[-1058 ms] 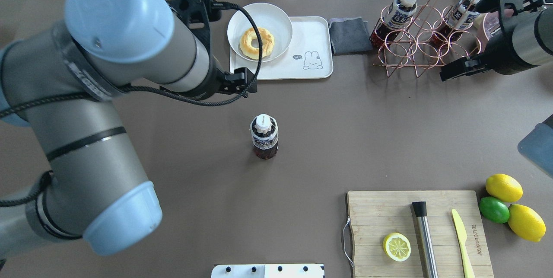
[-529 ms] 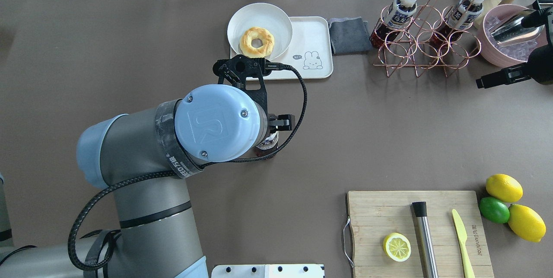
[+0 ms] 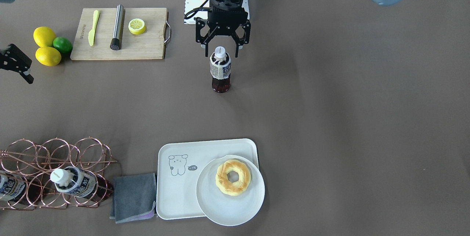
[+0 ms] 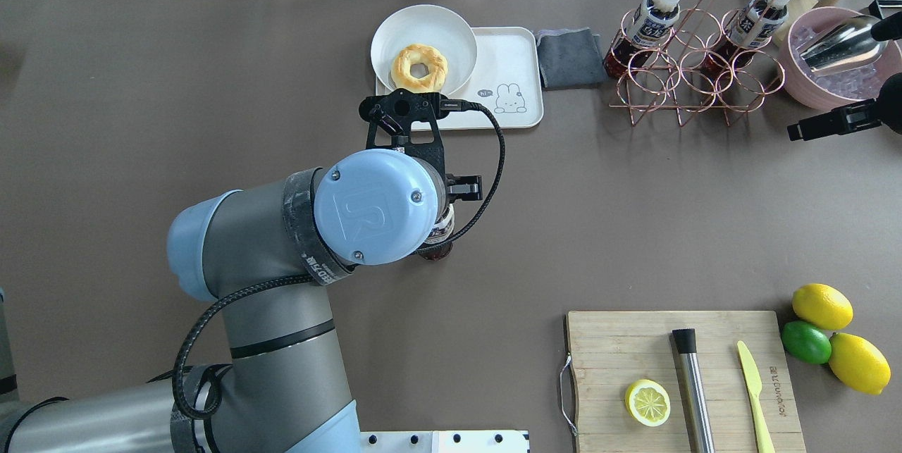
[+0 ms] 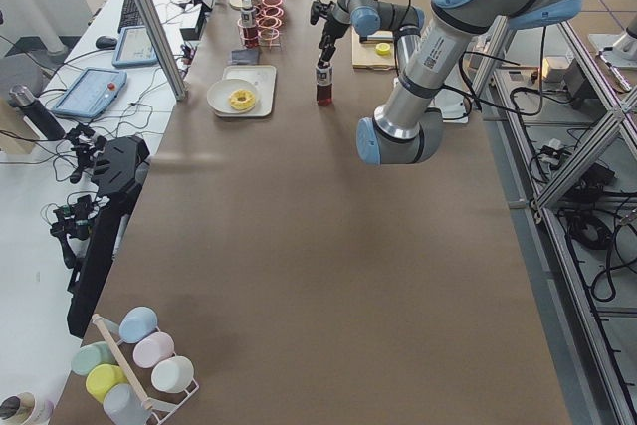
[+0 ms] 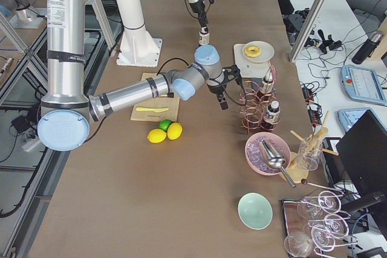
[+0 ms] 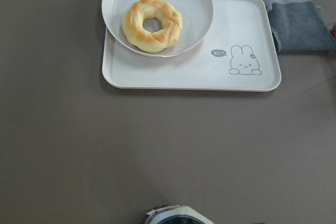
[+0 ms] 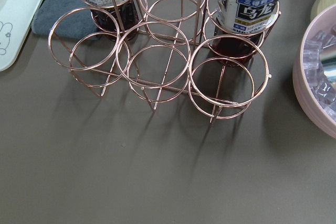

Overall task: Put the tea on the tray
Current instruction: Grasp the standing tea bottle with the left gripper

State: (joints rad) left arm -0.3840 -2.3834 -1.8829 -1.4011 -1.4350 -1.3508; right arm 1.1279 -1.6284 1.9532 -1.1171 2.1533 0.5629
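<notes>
The tea bottle (image 3: 220, 71) stands upright in the middle of the table, with a white cap and dark liquid. My left gripper (image 3: 221, 50) is open, its fingers on either side of the cap and not touching it. In the overhead view my left wrist covers the bottle, and only its base (image 4: 438, 244) shows. The white tray (image 3: 175, 195) with the line-drawn animal lies beyond it, also in the overhead view (image 4: 518, 62) and the left wrist view (image 7: 239, 22). My right gripper (image 4: 823, 126) hovers by the wire rack; it is open.
A white plate (image 4: 451, 23) with a ring pastry (image 4: 419, 68) overlaps the tray's left part. A grey cloth (image 4: 568, 57) and a copper rack (image 4: 694, 76) with two identical bottles (image 4: 652, 20) stand to its right. A cutting board (image 4: 676, 375) and lemons (image 4: 822, 306) lie near the robot.
My left arm shifted slightly right over the tea bottle. My right arm drew back to the right, away from the rack.
</notes>
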